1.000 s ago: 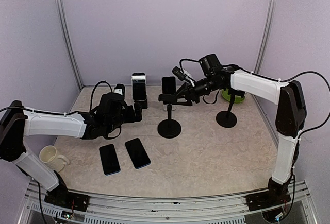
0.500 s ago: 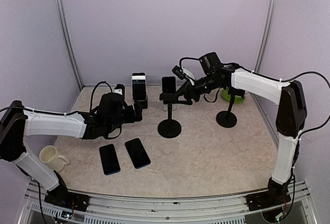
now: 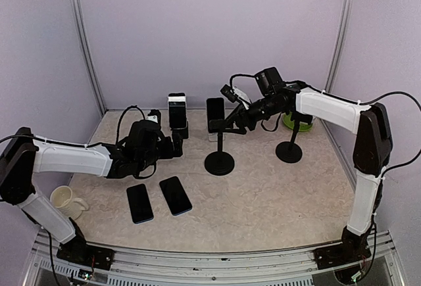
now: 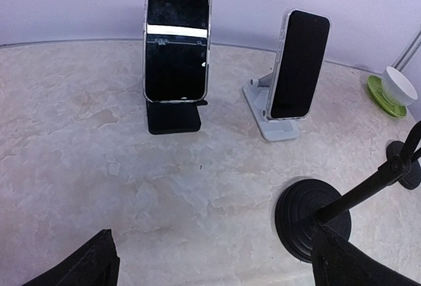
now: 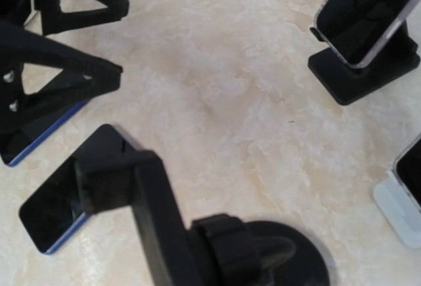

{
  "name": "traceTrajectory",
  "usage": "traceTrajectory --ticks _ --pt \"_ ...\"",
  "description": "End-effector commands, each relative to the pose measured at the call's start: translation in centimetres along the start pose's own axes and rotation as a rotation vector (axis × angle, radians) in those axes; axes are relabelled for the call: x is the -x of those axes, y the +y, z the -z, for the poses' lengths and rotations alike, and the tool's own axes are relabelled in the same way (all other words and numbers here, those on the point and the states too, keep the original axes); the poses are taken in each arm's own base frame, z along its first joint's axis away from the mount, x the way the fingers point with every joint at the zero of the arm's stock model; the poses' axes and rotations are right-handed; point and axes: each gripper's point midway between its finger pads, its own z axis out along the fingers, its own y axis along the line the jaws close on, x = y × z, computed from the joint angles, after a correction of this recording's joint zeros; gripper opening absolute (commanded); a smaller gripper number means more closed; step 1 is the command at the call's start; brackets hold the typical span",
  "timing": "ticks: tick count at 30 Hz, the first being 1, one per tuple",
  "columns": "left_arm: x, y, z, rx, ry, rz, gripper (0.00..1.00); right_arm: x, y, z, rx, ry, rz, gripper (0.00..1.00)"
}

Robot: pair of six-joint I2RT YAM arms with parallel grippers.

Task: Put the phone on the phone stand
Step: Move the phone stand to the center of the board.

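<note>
Two dark phones lie flat at the front left, one (image 3: 139, 202) beside the other (image 3: 175, 195); in the right wrist view one phone (image 5: 52, 214) shows under the stand's head. A black phone stand (image 3: 219, 162) with a round base stands mid-table. My right gripper (image 3: 223, 125) is opening at its head (image 5: 131, 187); its own fingers are hidden in the right wrist view. My left gripper (image 3: 171, 146) hovers open and empty behind the flat phones, its fingertips (image 4: 89, 266) wide apart with the stand's base (image 4: 306, 217) to their right.
At the back, one phone rests on a black stand (image 3: 176, 112) and another on a white stand (image 3: 215, 112). A second round-base stand (image 3: 289, 151) and a green saucer with a cup (image 3: 296, 121) sit at the right. A cream mug (image 3: 64, 198) is at the front left.
The black stand has shifted slightly to the right together with my right gripper at its head. The left arm has hardly moved, still open.
</note>
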Motion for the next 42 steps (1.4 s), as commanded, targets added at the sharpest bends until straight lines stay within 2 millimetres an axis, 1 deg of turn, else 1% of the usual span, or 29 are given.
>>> traceTrajectory --ticks 1,3,6,10,11,13,16,18,23,25,28,31,35,37,38,42 --pt "-0.5 -0.1 0.0 -0.006 0.004 0.002 0.99 1.5 0.7 1.5 0.008 -0.045 0.001 0.68" --pt "-0.5 0.0 0.1 -0.002 0.003 0.001 0.99 1.7 0.8 2.0 -0.017 -0.056 -0.006 0.76" --pt "-0.4 0.1 0.2 0.003 -0.002 0.002 0.99 1.7 0.3 3.0 -0.096 -0.062 -0.035 0.81" --pt "0.0 0.5 0.2 0.027 -0.016 0.012 0.99 1.4 -0.5 4.5 -0.218 -0.062 -0.085 0.83" --pt "0.1 0.8 0.2 0.042 -0.02 0.015 0.99 0.9 -0.6 4.7 -0.247 -0.06 -0.106 0.84" --pt "0.3 1.4 0.3 0.079 -0.028 0.023 0.99 0.6 -0.6 5.4 -0.3 -0.068 -0.12 0.86" --pt "0.5 2.3 0.5 0.133 -0.041 0.034 0.99 0.2 0.0 6.2 -0.355 -0.076 -0.138 0.88" --pt "0.5 2.9 0.7 0.167 -0.047 0.045 0.99 0.0 0.8 6.4 -0.385 -0.068 -0.132 0.88" --pt "0.7 3.7 1.0 0.207 -0.049 0.06 0.99 -0.6 4.0 5.9 -0.44 -0.034 -0.092 0.88" --pt "0.8 4.0 1.2 0.227 -0.048 0.073 0.99 -0.9 5.7 5.3 -0.447 -0.023 -0.079 0.88" --pt "0.9 4.6 1.5 0.26 -0.043 0.097 0.99 -1.4 7.3 4.6 -0.461 -0.02 -0.096 0.87" --pt "1.3 5.1 1.8 0.293 -0.049 0.116 0.99 -2.0 9.4 3.1 -0.437 -0.013 -0.102 0.87" --pt "1.5 5.8 2.1 0.328 -0.053 0.134 0.99 -3.2 11.3 0.5 -0.411 0.019 -0.133 0.87" --pt "1.5 6.1 2.4 0.331 -0.054 0.148 0.99 -3.7 11.9 -0.8 -0.4 0.045 -0.143 0.87" --pt "1.4 6.2 2.5 0.329 -0.056 0.158 0.99 -3.6 12.4 -1.5 -0.389 0.052 -0.141 0.87" --pt "1.7 6.6 3.4 0.319 -0.075 0.192 0.99 -4.1 12.9 -4.5 -0.378 0.106 -0.144 0.87"
